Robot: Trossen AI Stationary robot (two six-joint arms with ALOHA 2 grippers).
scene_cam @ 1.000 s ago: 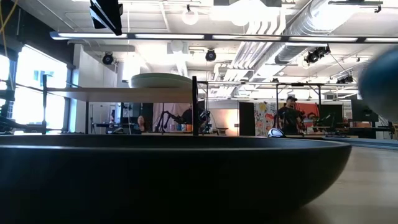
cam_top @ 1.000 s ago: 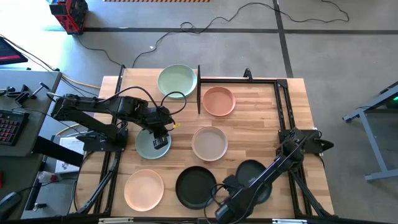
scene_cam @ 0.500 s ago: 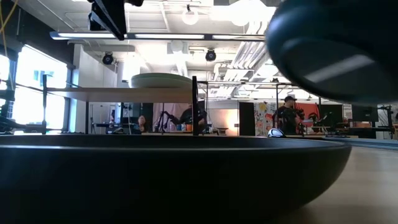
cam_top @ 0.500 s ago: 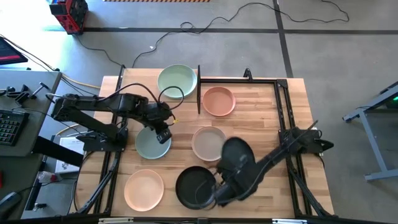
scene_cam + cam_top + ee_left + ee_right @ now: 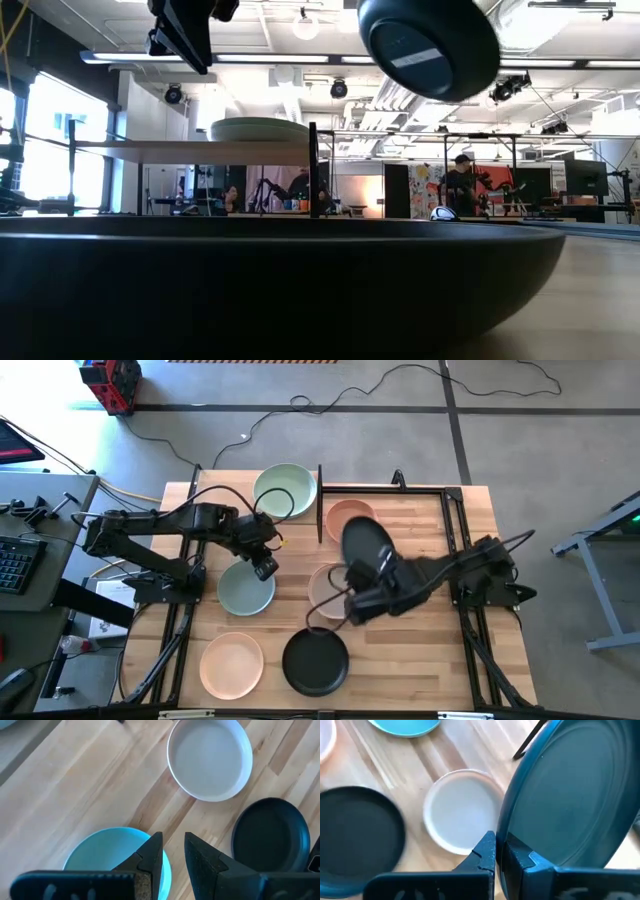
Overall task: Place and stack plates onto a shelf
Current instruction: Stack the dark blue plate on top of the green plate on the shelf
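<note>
Fingers of the right gripper (image 5: 496, 851) pinch the black plate (image 5: 366, 546) by its rim: stiff, light, slippery, aloft over the bench (image 5: 420, 525).

The right gripper (image 5: 352, 582) is raised above the table's middle, its arm stretched in from the right edge, fingers clamped on a plate's rim. The left gripper (image 5: 263, 563) is held left of the middle, fingers slightly parted, nothing gripped.

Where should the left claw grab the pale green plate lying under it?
On the raised rim of the pale green plate, coming straight down from above. It lies flat and shallow, so only the rim gives an edge; the left claw hangs over its far edge.
</note>
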